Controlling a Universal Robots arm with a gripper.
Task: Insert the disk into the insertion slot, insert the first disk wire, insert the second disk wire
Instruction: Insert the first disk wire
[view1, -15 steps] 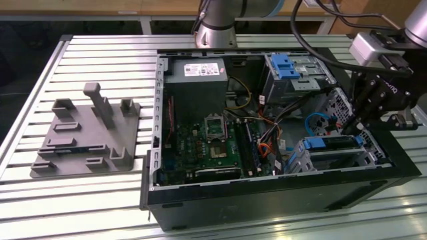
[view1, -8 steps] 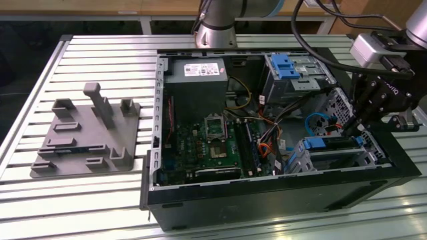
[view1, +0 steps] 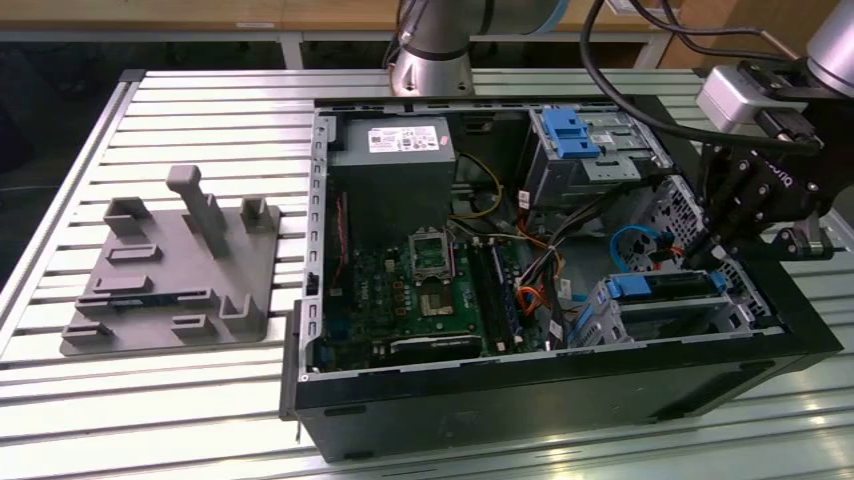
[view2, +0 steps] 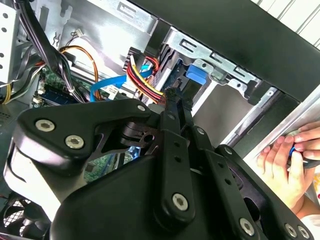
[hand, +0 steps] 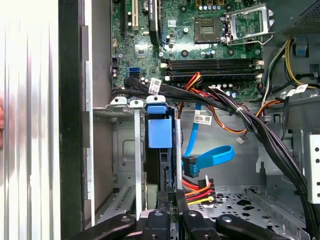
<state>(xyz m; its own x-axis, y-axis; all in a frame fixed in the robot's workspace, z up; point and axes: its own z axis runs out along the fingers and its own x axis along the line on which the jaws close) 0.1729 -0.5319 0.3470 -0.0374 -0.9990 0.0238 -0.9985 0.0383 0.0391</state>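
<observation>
In the case (view1: 534, 405) on the tabletop (view1: 200, 400), the disk (hand: 160, 132) sits in its slot (hand: 125, 150), the blue wire (hand: 212, 157) seemingly unplugged, the gripper (hand: 170, 196) beside it with jaws narrow.

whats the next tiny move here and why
Probably nudge the end effector gently toward the rear edge of the flat silver hard drive in its bright blue carrier. The drive already sits in the perforated silver-grey sheet-metal cage, and the red, orange and yellow wire bundle ends right at the end effector. The thin flat bright blue cable hangs unplugged beside it.
</observation>
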